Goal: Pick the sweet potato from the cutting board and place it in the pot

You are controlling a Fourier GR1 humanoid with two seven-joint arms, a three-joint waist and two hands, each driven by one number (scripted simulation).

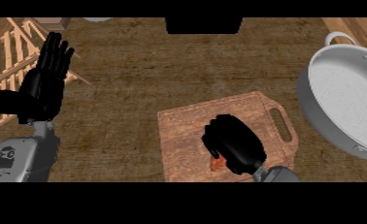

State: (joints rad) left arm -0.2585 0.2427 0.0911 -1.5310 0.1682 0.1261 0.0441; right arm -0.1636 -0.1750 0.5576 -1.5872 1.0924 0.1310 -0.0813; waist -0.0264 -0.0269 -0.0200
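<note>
Right hand [234, 143]: over the lower middle of the cutting board, back of the hand turned up, fingers curled down and closed round the sweet potato.
Sweet potato [216, 164]: on the board's area under the right hand; only a small orange patch shows by the fingertips, and the rest is hidden by the palm and fingers. Its shape and which way it lies cannot be made out, nor whether it rests on the board or is lifted off it.
Cutting board [185, 123]: brown wood, lying on the worktop near the view's lower edge, its handle slot [282, 124] toward the pot. The near edge is cut off by the picture's bottom.
Pot [321, 121]: grey wall, pale inside, to the right of the board and apart from it. The right edge cuts off part of it; a loop handle [338, 37] shows at its far side. Nothing can be seen in the part of the inside that shows.
Left hand [47, 75]: at the view's left edge, open, fingers straight and pointing up, holding nothing, resting.
Left forearm [28, 157]: grey, cut off at the lower left corner.
Right forearm [276, 174]: only a short grey stub shows.
Wooden rack [16, 48]: at the upper left, partly behind the left hand and cut by the edge.
Dark block [203, 25]: at the top centre, cut off; what it is cannot be told.
Worktop [136, 68]: brown, mottled.
</note>
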